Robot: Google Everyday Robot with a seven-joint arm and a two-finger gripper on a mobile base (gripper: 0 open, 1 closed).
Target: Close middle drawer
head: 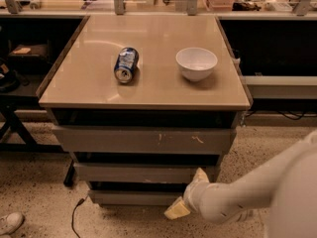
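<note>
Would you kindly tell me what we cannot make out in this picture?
- Camera view: inside of the middle drawer, hidden in shadow under the top drawer.
- Camera view: whether the gripper, low at that drawer's right end, touches it; the gripper covers the spot.
- Camera view: the can's label, too small to read.

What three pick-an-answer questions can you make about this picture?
1. How is the can lying? A upright; B on its side; C crushed flat.
2. What colour is the bowl? A white; B red; C blue.
3. Where is the gripper? A in the bowl; B on the can; C low, at the middle drawer front.

Answers: B, its round end faces us; A, it is plain white; C, it sits low, right at that drawer front.
</note>
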